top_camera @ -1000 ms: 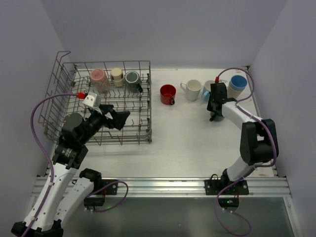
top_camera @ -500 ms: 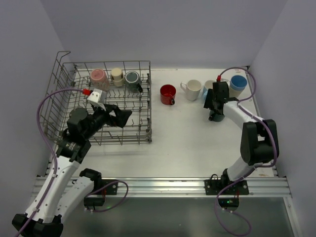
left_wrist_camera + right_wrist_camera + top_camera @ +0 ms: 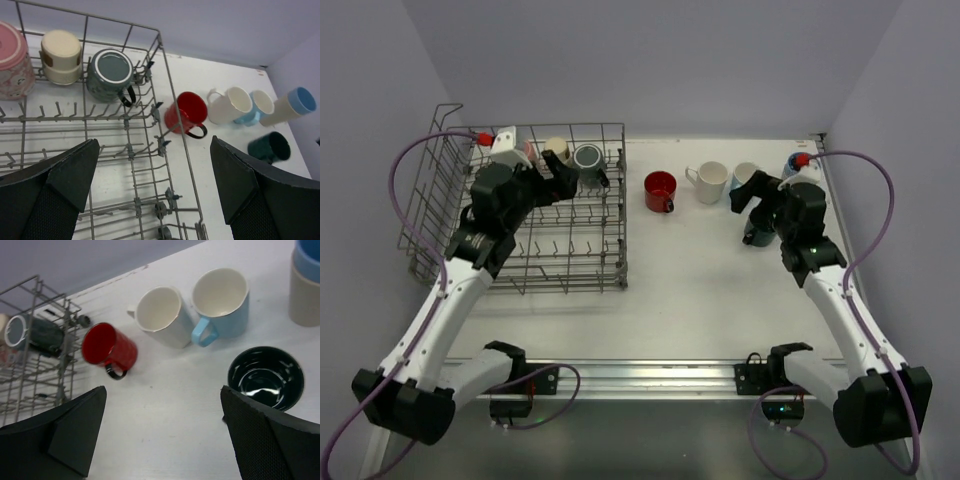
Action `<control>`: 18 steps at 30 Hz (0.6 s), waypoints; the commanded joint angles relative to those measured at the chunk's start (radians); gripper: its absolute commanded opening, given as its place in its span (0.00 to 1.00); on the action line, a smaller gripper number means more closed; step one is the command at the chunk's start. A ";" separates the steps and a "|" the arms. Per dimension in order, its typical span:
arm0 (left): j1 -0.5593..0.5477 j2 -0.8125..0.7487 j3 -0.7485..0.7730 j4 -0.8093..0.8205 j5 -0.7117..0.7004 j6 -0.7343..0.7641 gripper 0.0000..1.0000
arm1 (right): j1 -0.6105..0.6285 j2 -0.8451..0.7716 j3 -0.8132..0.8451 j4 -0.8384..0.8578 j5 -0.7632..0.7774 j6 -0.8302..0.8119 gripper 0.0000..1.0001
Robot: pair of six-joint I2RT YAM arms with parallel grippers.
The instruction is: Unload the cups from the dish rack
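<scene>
- The dish rack (image 3: 623, 215) holds a pink cup (image 3: 12, 60), a cream cup (image 3: 60, 56) and a grey cup (image 3: 109, 75).
- My left pincer (image 3: 154, 155) gapes wide close by them.
- My right pincer (image 3: 162, 395) stands wide; the dark teal cup (image 3: 265, 377) sits upright just beyond.

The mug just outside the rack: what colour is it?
The mug is red; the right wrist view shows it best.

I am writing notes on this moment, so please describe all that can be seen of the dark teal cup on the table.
The dark teal cup is small and round, glossy like glazed ceramic, with light shining on its dark, empty inside. It stands upright, mouth up, on the white table, near the light blue mug but apart from it. No handle shows clearly. The right pincer hangs over it, wide open, not gripping it.
</scene>
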 commanded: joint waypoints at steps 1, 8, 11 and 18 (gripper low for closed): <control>-0.005 0.184 0.108 0.028 -0.178 -0.058 1.00 | 0.034 -0.100 -0.088 0.110 -0.159 0.075 0.99; -0.013 0.543 0.342 0.006 -0.326 -0.063 1.00 | 0.091 -0.249 -0.194 0.182 -0.248 0.114 0.99; -0.024 0.699 0.472 -0.041 -0.391 -0.055 1.00 | 0.137 -0.280 -0.236 0.231 -0.310 0.129 0.99; -0.039 1.015 0.748 -0.130 -0.489 -0.015 1.00 | 0.263 -0.269 -0.257 0.280 -0.317 0.117 0.99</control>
